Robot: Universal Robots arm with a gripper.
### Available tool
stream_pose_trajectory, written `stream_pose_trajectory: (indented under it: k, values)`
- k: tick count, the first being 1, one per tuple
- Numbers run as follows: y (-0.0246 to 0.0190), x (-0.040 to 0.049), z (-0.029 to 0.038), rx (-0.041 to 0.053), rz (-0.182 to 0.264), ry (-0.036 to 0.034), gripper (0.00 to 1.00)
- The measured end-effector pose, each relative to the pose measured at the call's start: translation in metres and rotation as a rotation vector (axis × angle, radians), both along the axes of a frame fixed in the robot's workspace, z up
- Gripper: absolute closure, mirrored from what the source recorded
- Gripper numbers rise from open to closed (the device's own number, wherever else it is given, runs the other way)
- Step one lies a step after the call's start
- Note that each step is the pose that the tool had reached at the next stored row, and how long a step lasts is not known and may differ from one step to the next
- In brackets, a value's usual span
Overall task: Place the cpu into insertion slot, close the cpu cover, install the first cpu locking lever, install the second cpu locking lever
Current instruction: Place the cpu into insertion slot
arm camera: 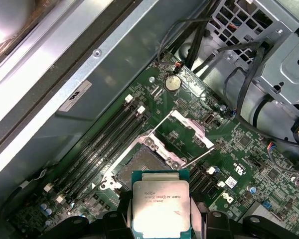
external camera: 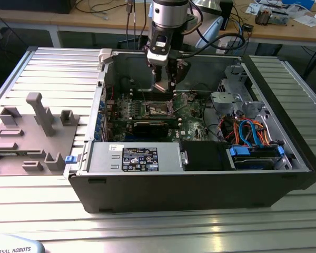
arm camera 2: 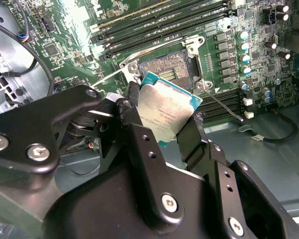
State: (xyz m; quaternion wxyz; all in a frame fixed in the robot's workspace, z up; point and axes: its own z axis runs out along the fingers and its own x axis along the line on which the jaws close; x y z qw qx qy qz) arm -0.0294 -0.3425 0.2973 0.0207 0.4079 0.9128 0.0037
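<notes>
The gripper point(external camera: 166, 79) reaches down into the open computer case point(external camera: 200, 190) from above. Its two black fingers point(arm camera 2: 139, 134) are drawn in to about the width of the chip. They pinch the cpu point(arm camera 2: 169, 112) by two opposite edges, with its dull silver top showing in both wrist views point(arm camera: 161, 204). In the second wrist view the chip sits at a tilt between the fingers.

Straight below is the green motherboard point(external camera: 192, 118), lying flat on the far half of the case floor. The insertion slot point(arm camera: 139, 167) is uncovered, and its dark square bed is in plain sight point(arm camera 2: 164, 69). The cpu cover point(arm camera: 192, 127) is swung up and back from the slot, on one side of it. Two thin locking levers point(arm camera 2: 224, 107) stick out beside the socket, free of their catches, close to the path between chip and slot. Long memory slots point(arm camera: 109, 134) run alongside the socket.

The cpu hangs clear of the board, still some way above the slot and touching neither it nor the cover.

The power supply point(external camera: 131, 158) fills the near side of the case. Blue and orange cables point(external camera: 253, 132) lie over the drive bay on the exterior view's right. A grey fixture block point(external camera: 31, 132) lies on the table well apart, at the exterior view's left.
</notes>
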Motion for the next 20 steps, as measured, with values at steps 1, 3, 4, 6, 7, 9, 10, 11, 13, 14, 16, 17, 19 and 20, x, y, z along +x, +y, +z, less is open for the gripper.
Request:
stream_pose_trajectory:
  k: [1,3,4,6,7,9,10,11,13,14,16,17,19,20]
  values:
    - [0.0,0.0,0.0001,-0.0019,-0.001,0.0001,0.45]
    - [0.0,0.0,0.0001,-0.0038,-0.001,0.0001,0.45]
    - [0.0,0.0,0.0,-0.0054,-0.003,0.0001,0.45]
    - [0.0,0.0,0.0,-0.0066,-0.004,0.0001,0.45]
    - [0.0,0.0,-0.0001,-0.0074,-0.005,0.0001,0.45]
    - [0.0,0.0,-0.0001,-0.0096,-0.008,0.0001,0.45]
    - [0.0,0.0,-0.0002,-0.0107,-0.009,0.0001,0.45]
    - [0.0,0.0,-0.0002,-0.0113,-0.01,0.0001,0.45]
    - [0.0,0.0,-0.0003,-0.0129,-0.011,0.0001,0.45]
    - [0.0,0.0,-0.0004,-0.0135,-0.012,0.0001,0.45]
    - [0.0,0.0,-0.0004,-0.0143,-0.013,0.0001,0.45]
    - [0.0,0.0,-0.0005,-0.0146,-0.014,0.0001,0.45]
    - [0.0,0.0,-0.0006,-0.0152,-0.015,0.0001,0.45]
    - [0.0,0.0,-0.0006,-0.0156,-0.015,0.0001,0.45]
